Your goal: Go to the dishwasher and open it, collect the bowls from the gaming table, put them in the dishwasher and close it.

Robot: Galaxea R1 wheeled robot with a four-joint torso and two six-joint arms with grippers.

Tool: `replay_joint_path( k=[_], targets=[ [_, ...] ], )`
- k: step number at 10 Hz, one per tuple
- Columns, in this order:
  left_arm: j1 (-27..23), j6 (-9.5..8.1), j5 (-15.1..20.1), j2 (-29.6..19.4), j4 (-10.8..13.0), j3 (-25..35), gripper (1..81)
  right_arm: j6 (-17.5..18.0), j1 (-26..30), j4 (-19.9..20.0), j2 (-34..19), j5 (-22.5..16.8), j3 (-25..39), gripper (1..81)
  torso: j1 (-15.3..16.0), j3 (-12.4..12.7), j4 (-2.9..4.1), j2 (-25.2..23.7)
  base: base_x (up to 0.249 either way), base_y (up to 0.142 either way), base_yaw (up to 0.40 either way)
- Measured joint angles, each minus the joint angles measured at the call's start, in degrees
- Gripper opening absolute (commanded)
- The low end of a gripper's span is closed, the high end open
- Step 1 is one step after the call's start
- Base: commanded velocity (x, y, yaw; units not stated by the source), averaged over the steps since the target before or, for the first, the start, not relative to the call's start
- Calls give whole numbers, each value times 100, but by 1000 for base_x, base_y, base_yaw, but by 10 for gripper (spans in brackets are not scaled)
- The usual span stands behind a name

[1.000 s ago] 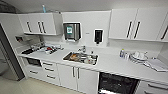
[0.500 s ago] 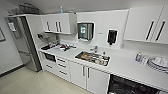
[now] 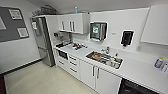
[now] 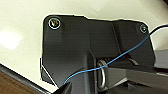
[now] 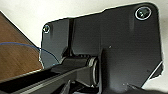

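From my seat, the closest thing to me is the pale floor [image 3: 37, 80], which runs up to a row of white base cabinets [image 3: 96, 76]. At the near right corner of the head view, under the table's edge, I see a dark opening that I take for the dishwasher [image 3: 136, 88]; whether its door is up or down I cannot tell from here. The white table [image 3: 140, 71] carries a steel sink [image 3: 105, 59] with things lying in the basin, too blurred to name, and a tap behind it. Near the right end stands a bottle [image 3: 159, 62].

Further along the table sits a small cluster of items [image 3: 78, 45], and past that a dark built-in oven front [image 3: 62, 54] below. A tall steel fridge [image 3: 43, 41] closes the run at the far end. On the wall hang white upper cabinets [image 3: 72, 23], a towel dispenser [image 3: 98, 31] and a black dispenser [image 3: 127, 38]. A grey notice board [image 3: 12, 23] hangs on the left wall.

Both wrist views give me dark plate, joint and floor; I cannot tell how either tool stands, open or closed, or whether it has hold of anything.
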Motion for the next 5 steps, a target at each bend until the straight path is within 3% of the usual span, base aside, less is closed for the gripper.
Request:
replay_joint_path(
  k=[5],
  targets=[
    [11, 0, -26, -88, 10, 85, 811, 0, -44, -1, -20, 2, 108, 811, 0, 0, 0, 0, 0, 0, 370]
  ],
)
